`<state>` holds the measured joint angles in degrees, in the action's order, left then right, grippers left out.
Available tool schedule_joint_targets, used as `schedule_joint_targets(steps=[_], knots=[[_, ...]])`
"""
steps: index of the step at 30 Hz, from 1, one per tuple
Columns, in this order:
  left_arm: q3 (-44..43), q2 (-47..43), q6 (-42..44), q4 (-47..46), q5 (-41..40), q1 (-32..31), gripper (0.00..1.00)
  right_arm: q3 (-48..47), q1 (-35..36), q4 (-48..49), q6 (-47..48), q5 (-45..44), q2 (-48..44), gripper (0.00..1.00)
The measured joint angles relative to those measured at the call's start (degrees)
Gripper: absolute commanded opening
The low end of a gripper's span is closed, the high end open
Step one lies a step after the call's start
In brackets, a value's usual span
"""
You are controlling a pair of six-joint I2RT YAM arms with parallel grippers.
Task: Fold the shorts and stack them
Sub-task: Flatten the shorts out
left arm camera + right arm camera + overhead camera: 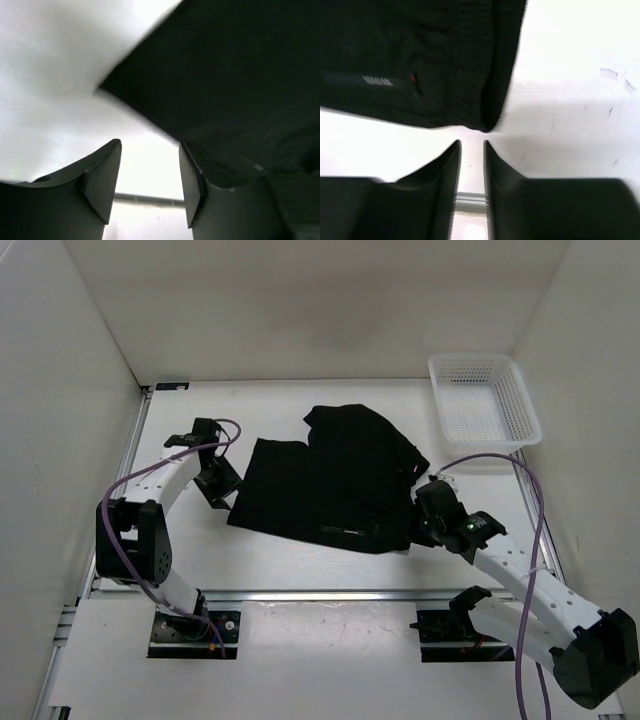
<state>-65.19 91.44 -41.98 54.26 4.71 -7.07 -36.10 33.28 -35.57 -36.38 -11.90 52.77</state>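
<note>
Top external: arms flank the shorts [330, 480], left end effector [225, 494] and right end effector [423, 524] parted, empty.

Shorts [335, 485] — soft matt cloth, basket [440, 400] — plastic mesh

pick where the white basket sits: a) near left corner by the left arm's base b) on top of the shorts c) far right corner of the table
c: the white basket stands in the far right corner, apart from the shorts lying in the middle
</note>
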Motion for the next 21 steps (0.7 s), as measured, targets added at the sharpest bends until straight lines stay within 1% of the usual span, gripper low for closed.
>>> schedule_joint_targets(steps=[2, 4, 5, 6, 7, 8, 9, 10, 11, 13, 16, 18, 21], knots=[[-0.07, -1.22, -0.04, -1.03, -0.63, 0.09, 0.56, -0.44, -0.22, -1.16, -5.35, -0.28, -1.01, 0.22], [-0.13, -2.51, -0.02, -1.44, -0.98, 0.11, 0.56, -2.19, -0.42, -2.1, -10.23, 0.85, 0.0, 0.32], [-0.13, -2.97, -0.02, -1.64, -1.11, 0.09, 0.57, -3.41, -0.52, -2.4, -12.59, 1.86, 1.88, 0.35], [-0.13, -3.15, -0.04, -1.81, -1.2, 0.09, 0.59, -4.66, -0.61, -2.51, -14.69, 2.97, 3.89, 0.48], [-0.11, -3.15, -0.07, -1.97, -1.25, 0.09, 0.61, -5.66, -0.72, -2.45, -16.81, 4.42, 6.21, 0.5], [0.09, -3.04, -0.09, -2.14, -1.31, 0.09, 0.64, -6.29, -0.92, -2.36, -18.69, 6.05, 8.68, 0.58], [0.66, -3.02, -0.11, -2.47, -1.33, 0.09, 0.71, -6.45, -1.14, -2.29, -20.59, 7.87, 10.86, 0.66], [1.29, -3.02, -0.02, -2.54, -1.31, 0.11, 0.74, -6.08, -1.33, -2.19, -22.29, 9.42, 12.2, 0.69], [2.23, -2.97, -0.22, -2.62, -1.29, 0.11, 0.87, -5.29, -1.64, -1.99, -23.78, 10.8, 12.74, 0.7], [4.61, -2.69, -0.31, -3.04, -1.09, 0.11, 0.92, -3.17, -2.95, -1.84, -26.67, 14.03, 12.74, 0.71], [6.99, -0.87, -0.55, -3.48, -0.37, 0.11, 0.92, -1.03, -5.29, -1.88, -29.88, 16.7, 12.63, 0.73], [7.45, 1.66, -0.5, -4.09, 0.04, 0.11, 0.92, -0.15, -6.6, -1.46, -31.3, 17.38, 12.5, 0.73], [7.45, 6.05, -0.52, -5.79, 0.46, 0.11, 0.86, 1.42, -8.09, 0.42, -32.63, 18.01, 12.52, 0.72]])
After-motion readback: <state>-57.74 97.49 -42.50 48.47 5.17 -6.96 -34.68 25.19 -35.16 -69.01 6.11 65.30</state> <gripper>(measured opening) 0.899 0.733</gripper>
